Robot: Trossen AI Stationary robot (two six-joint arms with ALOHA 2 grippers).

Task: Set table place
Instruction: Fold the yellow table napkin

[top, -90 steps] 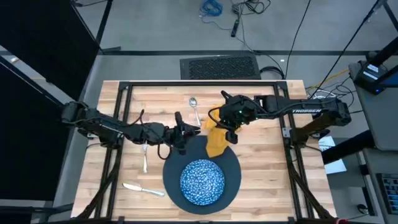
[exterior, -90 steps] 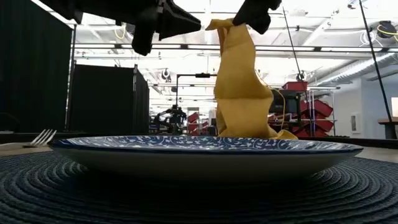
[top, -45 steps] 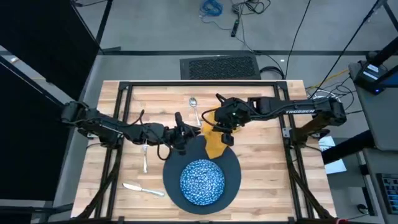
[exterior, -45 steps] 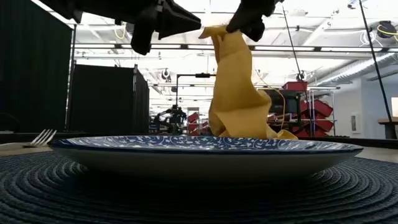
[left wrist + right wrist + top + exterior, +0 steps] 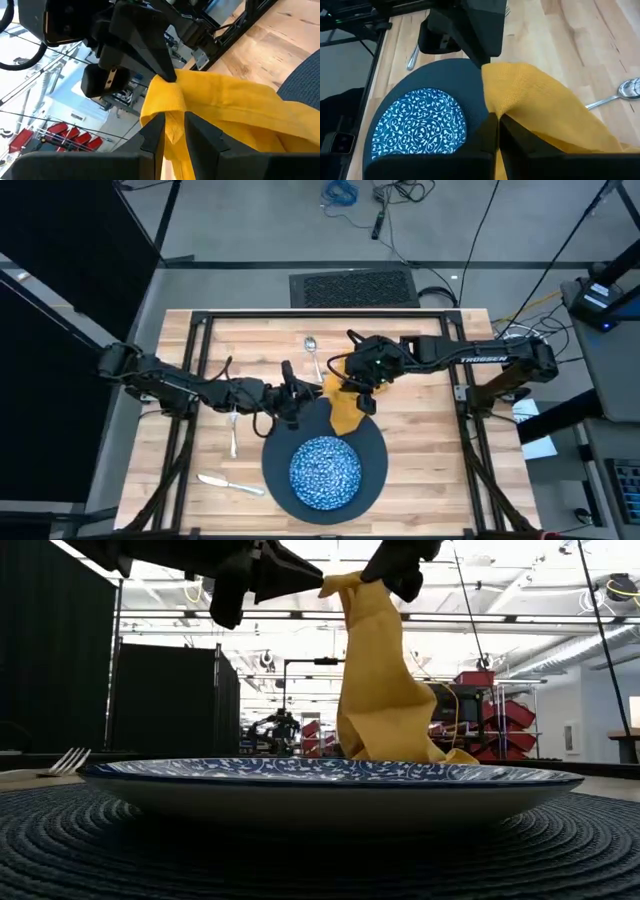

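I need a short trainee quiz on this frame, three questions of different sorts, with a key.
1. True or false: both claws grip the yellow napkin, lifted above the table.
2. Which utensil lies beside the napkin near the right claw? A) spoon B) knife C) fork
3. Fill in: the patterned blue plate sits on a dark round ______.

Key: 1. False; the left claw is still open at it. 2. A. 3. Placemat.
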